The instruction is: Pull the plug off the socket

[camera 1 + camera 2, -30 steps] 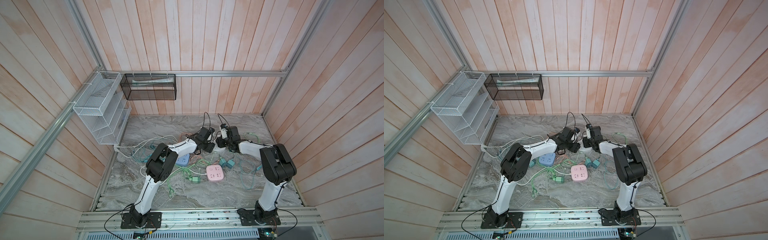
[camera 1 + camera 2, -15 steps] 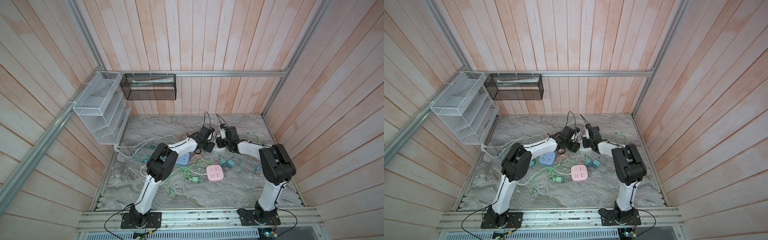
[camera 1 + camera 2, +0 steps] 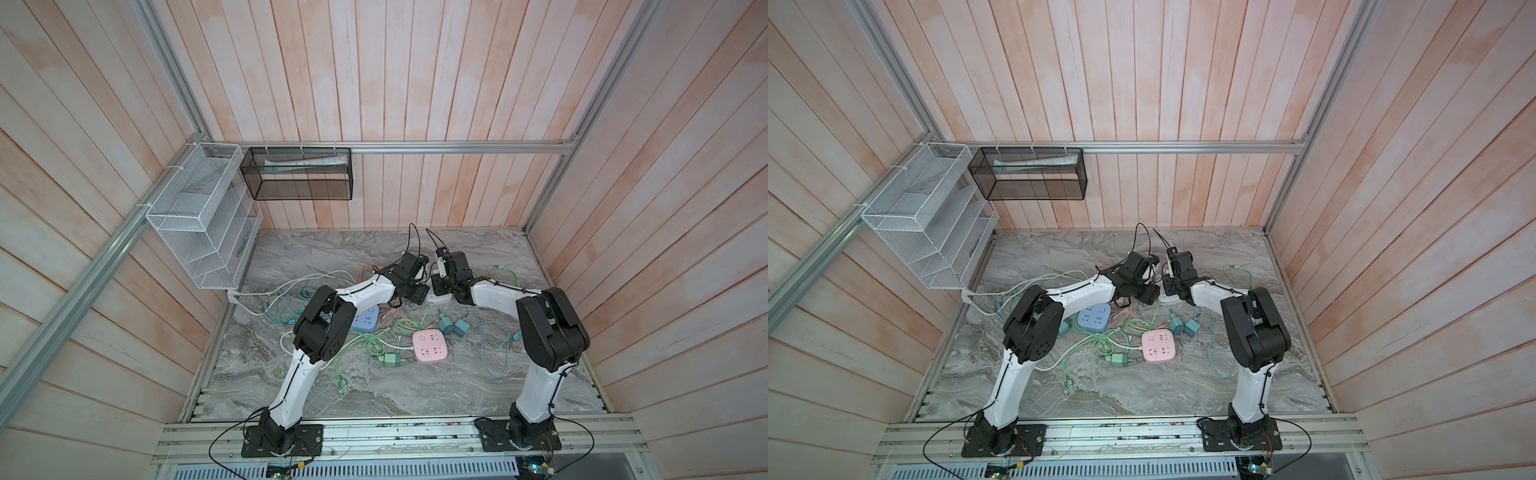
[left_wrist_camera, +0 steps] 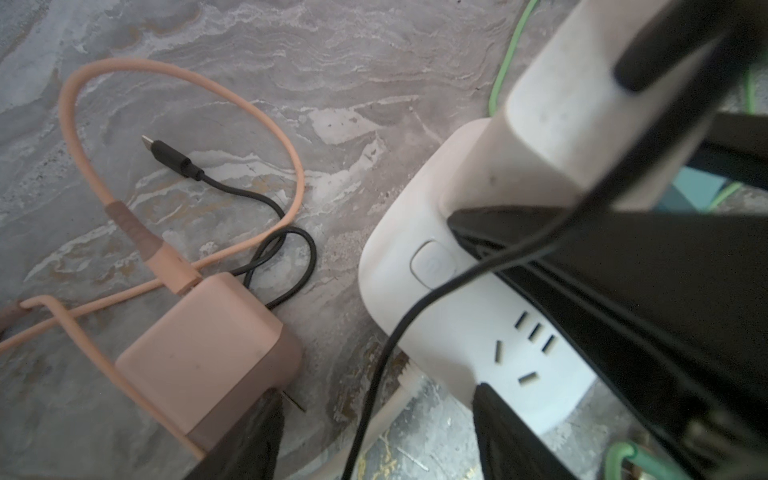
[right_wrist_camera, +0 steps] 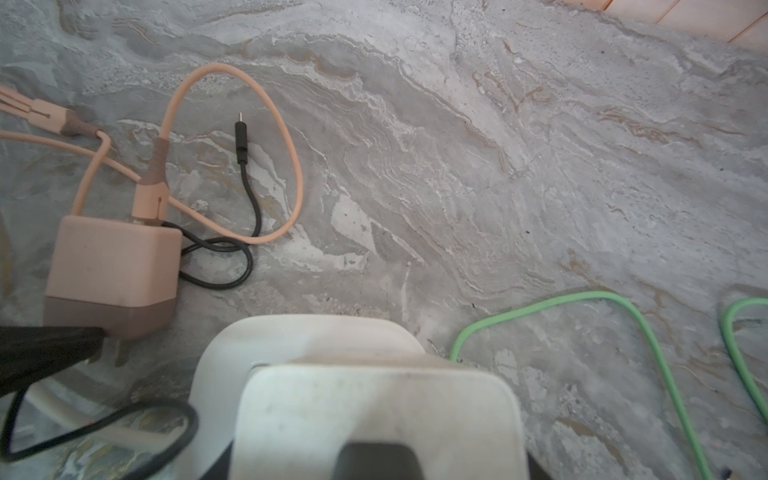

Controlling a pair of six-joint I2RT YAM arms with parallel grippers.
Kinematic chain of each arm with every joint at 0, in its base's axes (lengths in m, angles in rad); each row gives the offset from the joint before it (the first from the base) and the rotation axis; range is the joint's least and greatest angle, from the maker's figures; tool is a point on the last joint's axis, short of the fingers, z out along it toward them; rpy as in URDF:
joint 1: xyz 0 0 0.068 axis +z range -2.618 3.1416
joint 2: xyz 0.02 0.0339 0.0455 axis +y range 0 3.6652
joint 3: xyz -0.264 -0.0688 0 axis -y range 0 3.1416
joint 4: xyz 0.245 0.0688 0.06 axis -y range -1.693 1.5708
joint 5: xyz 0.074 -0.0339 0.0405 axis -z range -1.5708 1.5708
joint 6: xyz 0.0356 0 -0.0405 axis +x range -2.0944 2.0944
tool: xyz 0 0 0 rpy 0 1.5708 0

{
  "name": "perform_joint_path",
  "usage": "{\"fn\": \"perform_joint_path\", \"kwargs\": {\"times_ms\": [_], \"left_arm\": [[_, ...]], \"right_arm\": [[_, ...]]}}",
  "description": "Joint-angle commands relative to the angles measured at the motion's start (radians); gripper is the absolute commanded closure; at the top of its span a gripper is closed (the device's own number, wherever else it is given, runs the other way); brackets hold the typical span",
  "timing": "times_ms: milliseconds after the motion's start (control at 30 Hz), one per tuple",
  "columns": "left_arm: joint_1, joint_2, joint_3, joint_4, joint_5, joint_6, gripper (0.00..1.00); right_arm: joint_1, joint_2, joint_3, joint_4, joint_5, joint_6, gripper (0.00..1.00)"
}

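Both top views look steeply down over the desk [image 3: 374, 390]; wrist views, near the jaws, share the socket [image 4: 465, 345].

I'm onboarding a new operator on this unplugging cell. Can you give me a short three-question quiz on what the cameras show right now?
1. True or false: the peach square charger is plugged into the white rounded socket block.
2. What does the right gripper clamp? A. nothing; B. the white block-shaped plug; C. the peach charger.
3. Name the loose item lying inside the loop of the peach cable on the grey marble table.

Key
1. False: it lies beside the block, prongs bare.
2. B.
3. The black cable's connector tip.
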Motion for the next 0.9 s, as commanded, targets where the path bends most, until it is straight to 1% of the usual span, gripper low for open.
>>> {"fn": "perform_joint_path", "kwargs": {"times_ms": [0,133,233,300,400,467,600,700,800,867], "left_arm": [[0.001,0.058,-0.001,-0.065,-0.012,0.007,0.26],[0.001,0.058,-0.002,-0.064,-0.012,0.006,0.26],[0.001,0.059,-0.002,-0.061,-0.011,0.005,0.26],[0.001,0.061,0.0,-0.062,-0.008,0.004,0.26],[0.001,0.065,0.006,-0.061,-0.006,0.004,0.26],[0.001,0.069,0.013,-0.064,-0.005,0.003,0.26],[0.001,0.072,0.019,-0.071,-0.007,0.002,0.26],[0.002,0.072,0.017,-0.072,-0.009,0.004,0.26],[0.003,0.072,0.015,-0.072,-0.011,0.002,0.26],[0.003,0.073,0.016,-0.072,-0.011,0.002,0.26]], "right_arm": [[-0.01,-0.006,0.031,-0.005,-0.086,0.038,0.66],[-0.017,0.006,0.049,-0.024,-0.126,0.046,0.67],[-0.015,0.019,0.058,-0.039,-0.121,0.038,0.68],[0.0,0.028,0.066,-0.063,-0.072,0.016,0.69],[0.033,0.052,0.094,-0.115,0.042,-0.036,0.69],[0.044,0.063,0.098,-0.133,0.093,-0.054,0.71],[0.044,0.063,0.091,-0.13,0.117,-0.054,0.72],[0.04,0.059,0.09,-0.123,0.098,-0.043,0.73],[0.008,0.038,0.071,-0.088,-0.026,0.004,0.73],[0.002,0.031,0.071,-0.081,-0.064,0.017,0.74]]}}
